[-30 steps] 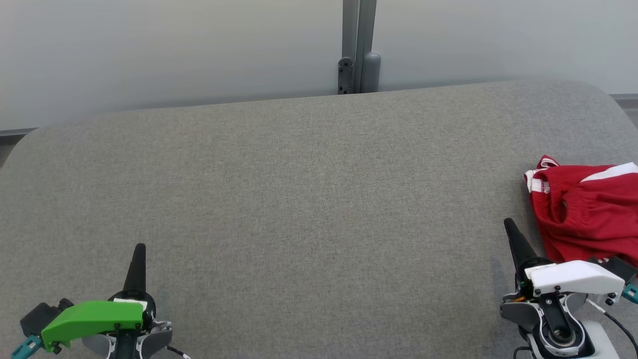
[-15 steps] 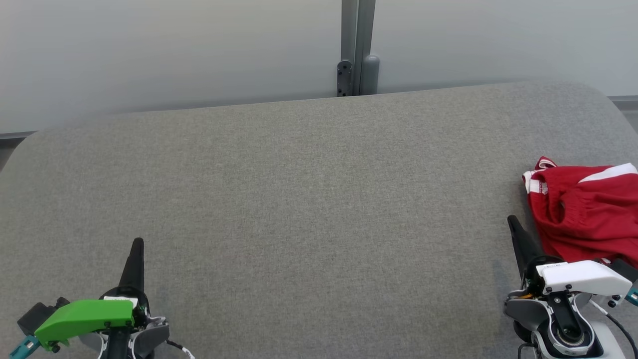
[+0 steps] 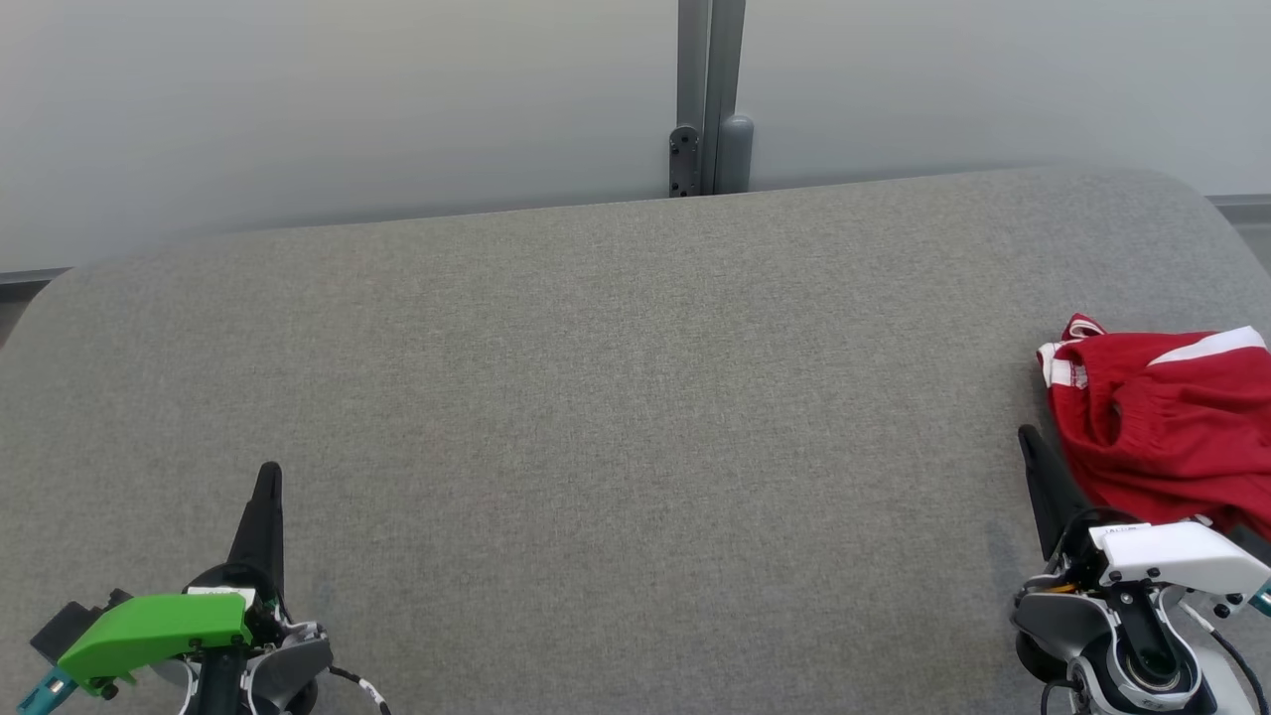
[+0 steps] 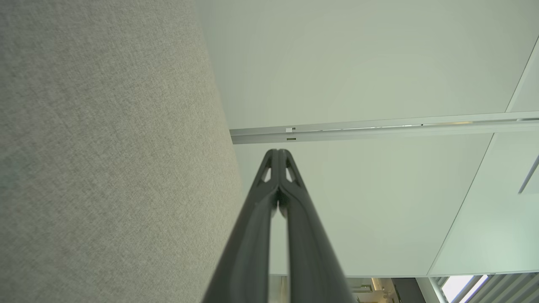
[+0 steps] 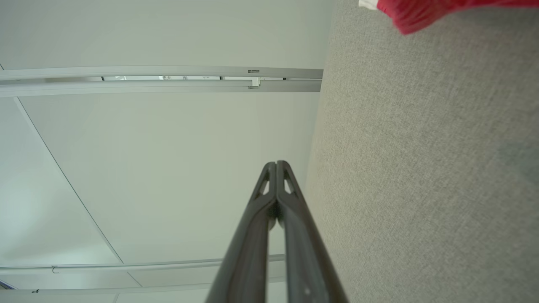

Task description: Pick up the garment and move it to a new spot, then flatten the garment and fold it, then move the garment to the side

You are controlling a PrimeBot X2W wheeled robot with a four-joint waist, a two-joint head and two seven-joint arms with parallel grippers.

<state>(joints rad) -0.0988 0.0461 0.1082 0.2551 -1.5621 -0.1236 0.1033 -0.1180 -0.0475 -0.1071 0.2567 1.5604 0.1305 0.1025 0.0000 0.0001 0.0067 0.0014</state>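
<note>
Head view: red shorts lie just right of right gripper; it and left gripper pressed together.

head: high, looking down on grey surface | wrists: low, skimming it

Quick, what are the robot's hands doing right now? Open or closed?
Left hand: closed, holding nothing.
Right hand: closed, holding nothing; the red garment lies beside it, not gripped.
</note>
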